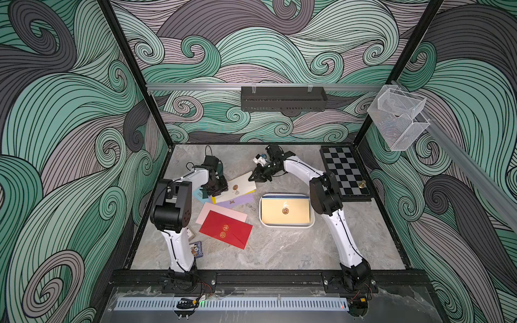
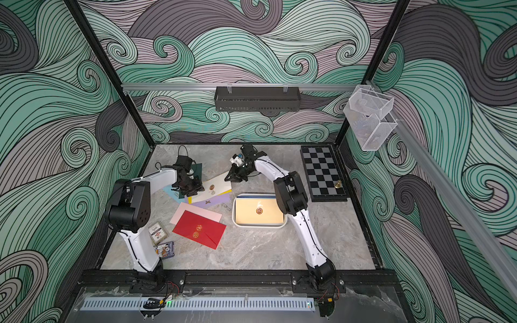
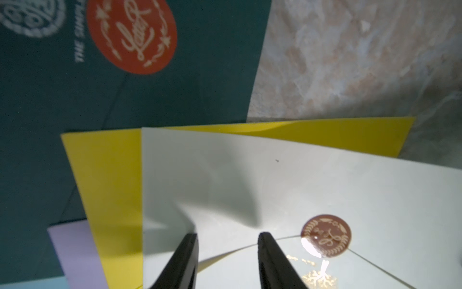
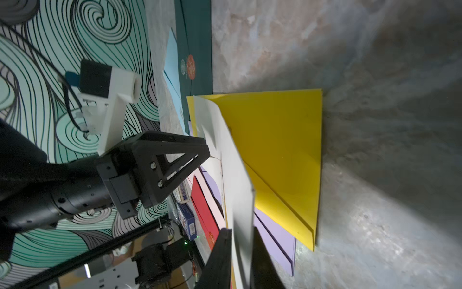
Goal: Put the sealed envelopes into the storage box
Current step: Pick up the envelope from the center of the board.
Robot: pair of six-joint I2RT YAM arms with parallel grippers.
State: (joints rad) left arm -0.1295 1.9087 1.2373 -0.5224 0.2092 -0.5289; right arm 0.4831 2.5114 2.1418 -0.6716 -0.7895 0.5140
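The white storage box point(image 1: 288, 225) point(image 2: 260, 225) sits mid-table with a cream sealed envelope point(image 1: 285, 211) lying in it. Left of it spreads a pile of sealed envelopes: red point(image 1: 226, 229), pink point(image 1: 212, 211), lilac point(image 1: 237, 201), yellow point(image 4: 280, 150), dark teal point(image 3: 62, 100), and a white one point(image 1: 240, 186) point(image 3: 275, 180) on top. My right gripper point(image 1: 253, 179) point(image 4: 241, 240) is shut on the white envelope's far edge, which is lifted off the yellow one. My left gripper point(image 1: 214, 191) point(image 3: 227, 240) is open, its fingertips point(image 3: 190, 250) resting on the same envelope beside its brown seal.
A chessboard point(image 1: 345, 173) with a brass piece point(image 1: 362, 184) lies at the back right. Card packs point(image 2: 158, 232) point(image 1: 195, 249) lie by the left arm's base. A black shelf point(image 1: 282, 99) and clear mesh baskets point(image 1: 397, 117) hang on the walls.
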